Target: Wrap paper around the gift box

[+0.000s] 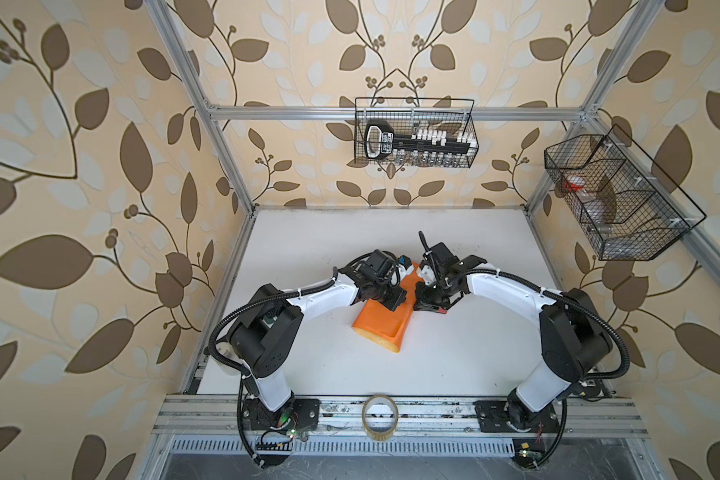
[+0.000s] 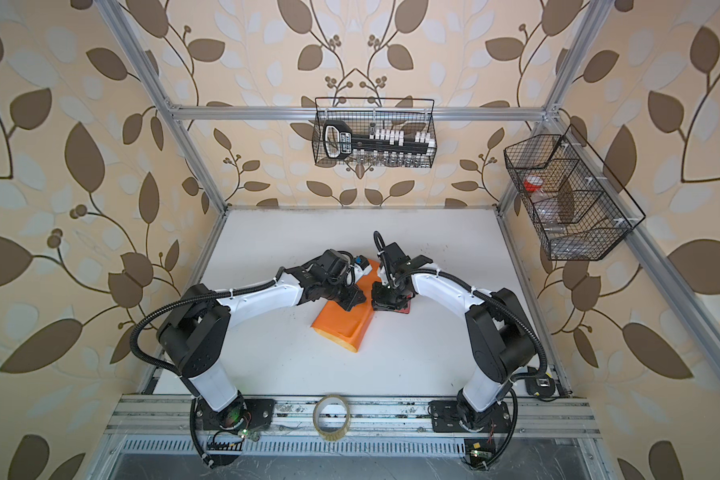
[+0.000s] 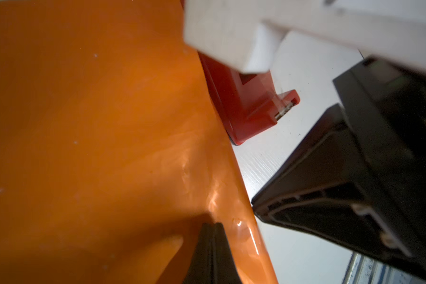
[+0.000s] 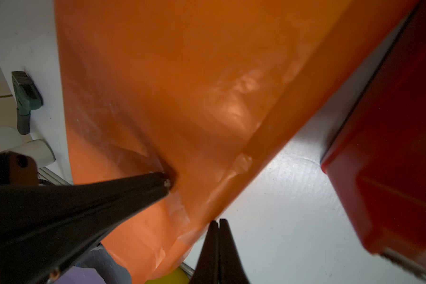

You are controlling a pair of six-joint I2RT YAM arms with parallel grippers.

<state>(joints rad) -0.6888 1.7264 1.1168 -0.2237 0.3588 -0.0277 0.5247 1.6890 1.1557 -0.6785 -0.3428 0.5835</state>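
Paper (image 1: 379, 322) hides the gift box in both top views; one end I judge not yet folded. Left wrist: left gripper (image 3: 212, 243), jaws together, presses on the paper. Right wrist: right gripper (image 4: 218, 243) closed beside the paper's edge, seemingly empty.

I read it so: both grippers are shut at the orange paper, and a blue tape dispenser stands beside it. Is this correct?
Not quite: the tape dispenser is red, not blue, as the left wrist view shows. The left gripper and right gripper are indeed shut at the orange paper.
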